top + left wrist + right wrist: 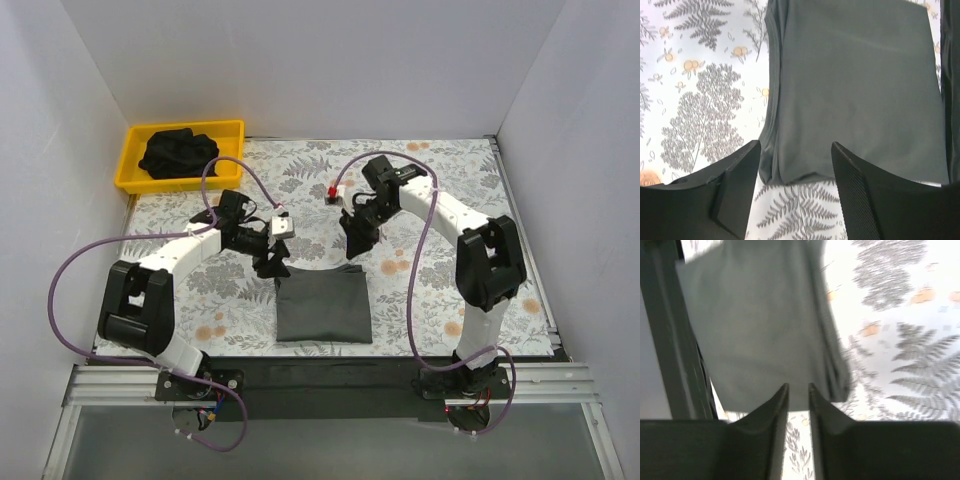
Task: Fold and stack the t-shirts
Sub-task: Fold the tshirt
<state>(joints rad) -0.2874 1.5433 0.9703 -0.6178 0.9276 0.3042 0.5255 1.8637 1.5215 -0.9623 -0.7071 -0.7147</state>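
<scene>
Floral surface (pixel 440 190) fills mid-frame; 1 folded shirt (pixel 322 305) lies bottom centre, more shirts (pixel 178 152) in the tray (pixel 135 180) upper left. Left hand (pixel 272 266) gapes wide, empty; right hand (pixel 356 246) nearly closed, empty. Next: grip the folded shirt's top edge with both hands.

Bright, even light; blurred right-wrist view.

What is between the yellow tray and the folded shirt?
The left tool and its arm cross there, over the flowery tablecloth, between the yellow tray and the folded shirt. The top view shows it.
</scene>
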